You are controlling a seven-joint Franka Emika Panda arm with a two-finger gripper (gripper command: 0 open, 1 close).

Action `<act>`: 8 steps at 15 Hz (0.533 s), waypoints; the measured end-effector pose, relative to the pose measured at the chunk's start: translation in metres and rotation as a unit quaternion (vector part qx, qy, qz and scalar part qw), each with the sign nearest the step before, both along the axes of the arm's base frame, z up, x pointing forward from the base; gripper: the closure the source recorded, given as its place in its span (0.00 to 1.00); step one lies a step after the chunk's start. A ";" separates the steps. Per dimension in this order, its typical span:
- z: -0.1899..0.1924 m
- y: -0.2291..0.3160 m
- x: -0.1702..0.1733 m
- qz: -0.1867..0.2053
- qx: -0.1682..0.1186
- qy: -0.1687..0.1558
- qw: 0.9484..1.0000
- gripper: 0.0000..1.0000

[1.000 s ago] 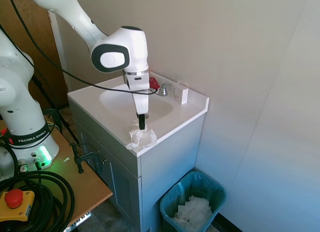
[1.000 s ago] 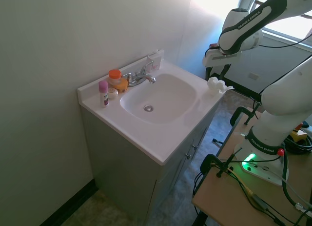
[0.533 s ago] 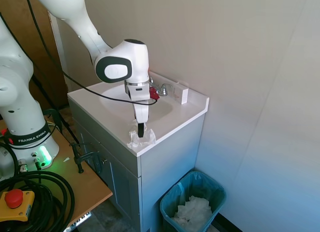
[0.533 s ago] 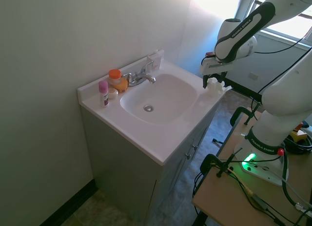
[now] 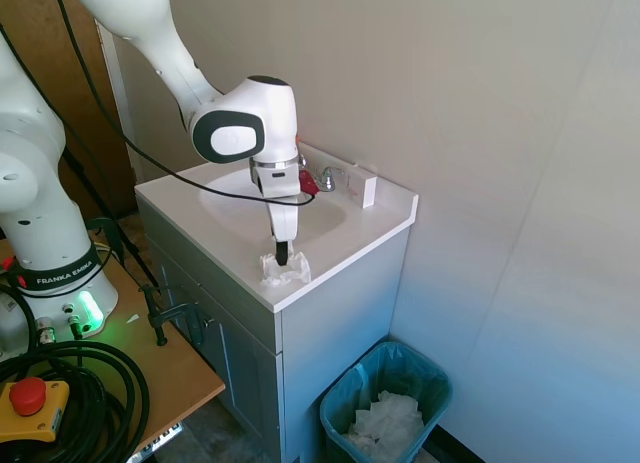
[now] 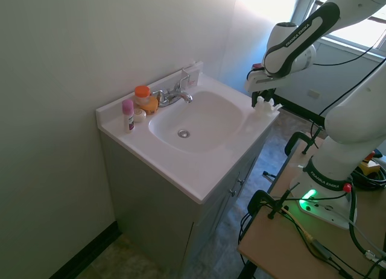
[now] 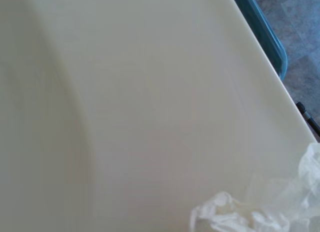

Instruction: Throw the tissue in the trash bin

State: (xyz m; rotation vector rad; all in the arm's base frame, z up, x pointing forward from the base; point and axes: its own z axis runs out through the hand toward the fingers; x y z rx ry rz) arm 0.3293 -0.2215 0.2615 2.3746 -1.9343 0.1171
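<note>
The hand (image 5: pixel 283 260) is pressing into the tissue (image 5: pixel 285 271) on the sink countertop; finger spread cannot be told; next, judging, lifting toward the trash bin (image 5: pixel 385 403).

Overall light: bright daylight, soft and even.
Source: a window (image 6: pixel 356 26) at the upper right of the second exterior view, blown out to white.
Glare: a washed-out patch on the wall (image 6: pixel 259 8) beside it.
Shadows: faint.
Wrist view: soft focus, the tissue (image 7: pixel 260 212) blurred.
Edges: mild wide-angle bending.
</note>
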 end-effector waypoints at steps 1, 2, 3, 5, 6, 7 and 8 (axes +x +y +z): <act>0.000 0.000 0.001 0.001 0.000 -0.001 1.000 1.00; 0.001 0.001 0.002 0.002 -0.001 -0.002 1.000 1.00; 0.003 0.000 0.003 0.001 -0.002 -0.004 1.000 1.00; 0.006 -0.002 0.005 0.001 -0.004 -0.008 1.000 1.00; 0.006 -0.002 0.005 0.001 -0.004 -0.008 1.000 1.00; 0.008 -0.002 0.006 -0.002 -0.003 -0.012 1.000 1.00; 0.013 -0.003 0.008 -0.009 -0.002 -0.019 1.000 1.00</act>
